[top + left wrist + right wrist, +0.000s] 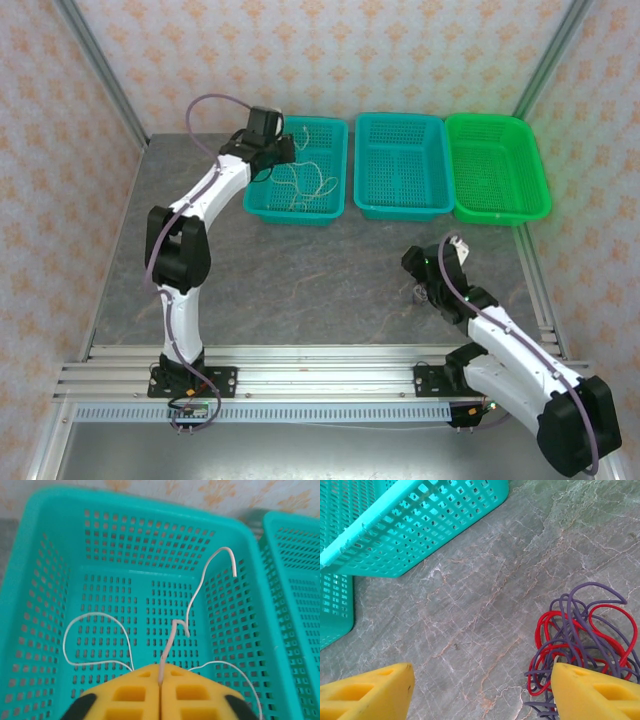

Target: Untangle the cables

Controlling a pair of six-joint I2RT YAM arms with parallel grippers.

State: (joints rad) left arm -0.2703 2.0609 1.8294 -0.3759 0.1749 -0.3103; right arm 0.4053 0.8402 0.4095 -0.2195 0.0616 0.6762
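Two hands, two states: the left hand (160, 679) is clamped on a cream-white cable (193, 599), which rises ahead of it inside the teal basket (45, 555) (further loops trail to either side). The right hand (481, 677) hangs spread apart above the table (470, 595), with a red and purple tangle (567, 627) partly under one finger.

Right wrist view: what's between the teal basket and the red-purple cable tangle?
Just bare grey marbled table between the teal basket and the cable tangle; nothing lies on that stretch in the right wrist view.
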